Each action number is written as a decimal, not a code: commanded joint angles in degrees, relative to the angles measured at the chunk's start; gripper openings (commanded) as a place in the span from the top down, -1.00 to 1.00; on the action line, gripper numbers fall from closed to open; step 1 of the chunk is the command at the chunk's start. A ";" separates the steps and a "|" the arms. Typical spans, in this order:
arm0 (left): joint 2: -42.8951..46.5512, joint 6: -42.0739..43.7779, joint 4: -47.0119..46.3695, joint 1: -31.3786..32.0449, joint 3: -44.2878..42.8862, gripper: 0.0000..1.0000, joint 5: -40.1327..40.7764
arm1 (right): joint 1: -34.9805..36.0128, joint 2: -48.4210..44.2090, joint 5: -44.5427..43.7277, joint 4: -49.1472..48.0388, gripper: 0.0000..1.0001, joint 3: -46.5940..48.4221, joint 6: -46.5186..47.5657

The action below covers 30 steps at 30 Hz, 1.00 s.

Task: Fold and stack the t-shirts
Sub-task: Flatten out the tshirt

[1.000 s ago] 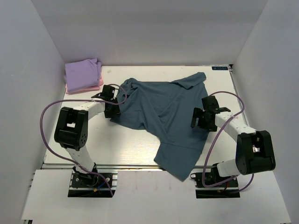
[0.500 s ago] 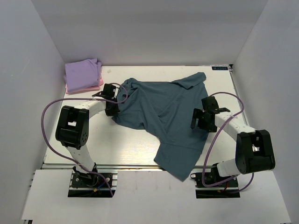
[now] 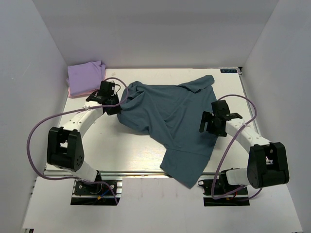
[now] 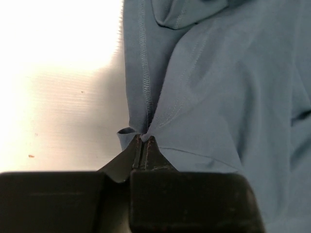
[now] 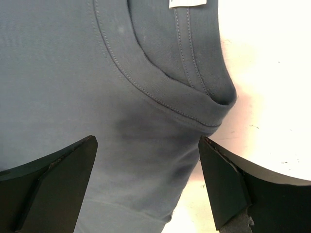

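A large dark teal-blue t-shirt (image 3: 170,116) lies crumpled across the middle of the table, one part hanging over the near edge. My left gripper (image 3: 116,108) is shut on a pinch of its left hem, and the cloth (image 4: 204,97) bunches at the tips of that gripper (image 4: 144,141). My right gripper (image 3: 208,124) is open over the shirt's right side, where the collar (image 5: 194,92) lies between its fingers (image 5: 68,170). A folded lavender-purple t-shirt (image 3: 86,75) rests on a pink one (image 3: 92,91) at the back left corner.
White walls enclose the table (image 3: 131,150) on the left, back and right. Purple cables (image 3: 48,121) loop out beside both arms. The arm bases (image 3: 95,187) stand at the near edge.
My left gripper has closed on the teal shirt's left edge and risen almost straight up. The right arm has barely shifted.
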State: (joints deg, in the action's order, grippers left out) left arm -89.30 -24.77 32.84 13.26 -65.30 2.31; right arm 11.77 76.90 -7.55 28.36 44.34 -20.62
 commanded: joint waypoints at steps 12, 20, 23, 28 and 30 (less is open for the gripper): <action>7.82 -2.82 6.88 0.72 -1.24 0.87 -0.37 | 0.27 -2.90 0.08 -0.14 -0.81 -2.24 -0.12; 8.35 0.69 5.48 1.25 -1.85 1.00 -8.11 | 0.27 -3.52 1.57 -0.85 -0.81 -3.12 0.41; 9.05 0.17 4.95 1.25 -1.06 1.00 -5.83 | 0.45 -5.00 0.44 0.11 -0.81 -3.55 -0.73; 11.33 -1.59 6.10 1.25 2.19 1.00 -2.75 | 0.27 -10.97 3.07 6.61 -0.81 -3.91 -4.51; 11.86 -2.12 6.62 1.25 3.24 1.00 -1.60 | 0.36 -13.17 4.65 7.76 -0.75 -5.66 -6.44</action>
State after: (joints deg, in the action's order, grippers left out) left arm -81.62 -25.87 38.68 14.37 -63.40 -1.45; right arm 11.81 67.16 -5.52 31.92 40.27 -23.68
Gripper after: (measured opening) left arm 0.086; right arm 0.882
